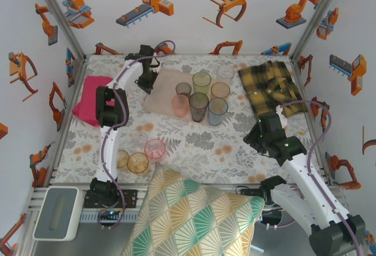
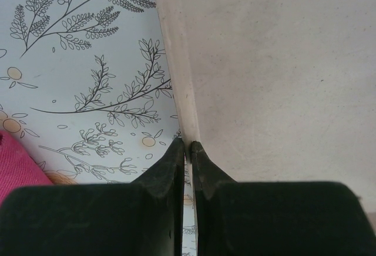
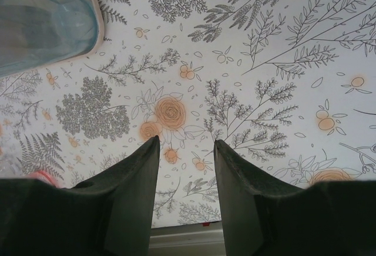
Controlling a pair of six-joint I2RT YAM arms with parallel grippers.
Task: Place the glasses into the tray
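The pale pink tray (image 1: 161, 94) lies at the back middle of the table. Several glasses stand on it, among them a green one (image 1: 201, 83), a smoky one (image 1: 198, 107) and a blue one (image 1: 217, 111). Off the tray, near the left arm's base, stand a pink glass (image 1: 155, 149), two amber ones (image 1: 138, 162) and a clear one (image 1: 140, 138). My left gripper (image 1: 147, 86) is shut on the tray's left rim (image 2: 182, 91), which is pinched between its fingertips (image 2: 176, 150). My right gripper (image 3: 187, 144) hangs open over bare tablecloth, right of the blue glass (image 3: 41, 21).
A magenta cloth (image 1: 91, 96) lies left of the tray and a yellow-black plaid cloth (image 1: 271, 86) at the back right. A patterned cushion (image 1: 188, 215) covers the near edge between the arm bases. A grey box (image 1: 57, 212) sits at the near left.
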